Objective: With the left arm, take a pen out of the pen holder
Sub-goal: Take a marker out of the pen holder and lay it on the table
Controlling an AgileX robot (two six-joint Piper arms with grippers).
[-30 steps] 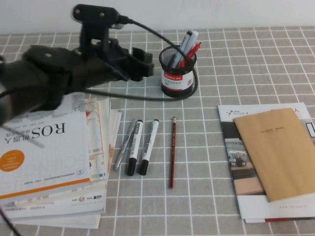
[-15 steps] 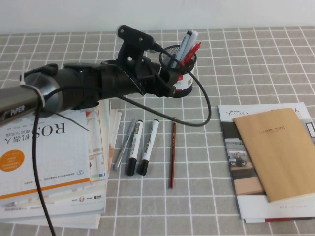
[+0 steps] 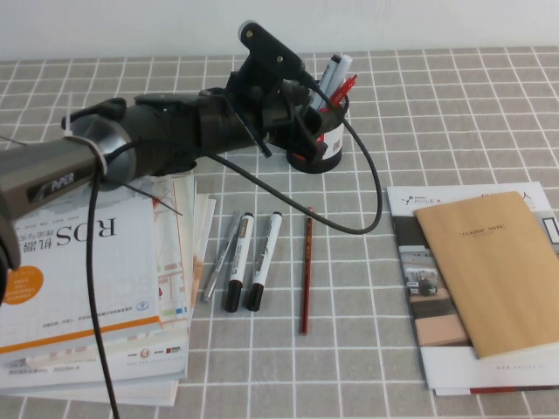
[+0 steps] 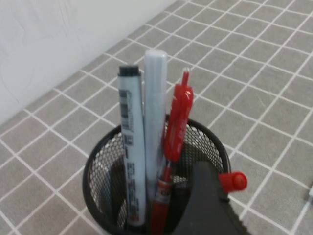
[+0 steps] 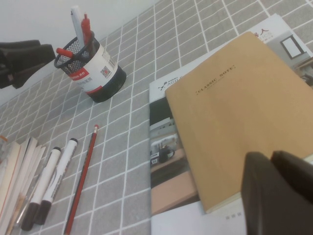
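Observation:
The black mesh pen holder (image 3: pixel 321 144) stands at the back middle of the table. It holds a grey marker with a black cap (image 4: pixel 131 147), a pale capped marker (image 4: pixel 155 112) and two red pens (image 4: pixel 177 122). My left gripper (image 3: pixel 306 118) is open and reaches in from the left, level with the holder's rim and against its left side. One dark finger (image 4: pixel 210 200) shows just over the rim beside a red pen cap (image 4: pixel 234 181), and it grips nothing. My right gripper (image 5: pixel 279 188) is shut and empty, off to the right of the brown notebook (image 5: pixel 230 103).
Two black-capped markers (image 3: pixel 249 262), a silver pen (image 3: pixel 218 257) and a red pencil (image 3: pixel 307 271) lie in the middle. A stack of books (image 3: pixel 79 288) lies at the left. The brown notebook (image 3: pixel 493 271) sits on brochures at the right. The left arm's cable (image 3: pixel 358 209) loops over the table.
The left arm has swung to the right and forward, bringing its open gripper from left of the pen holder up to the holder's rim. Nothing else has moved.

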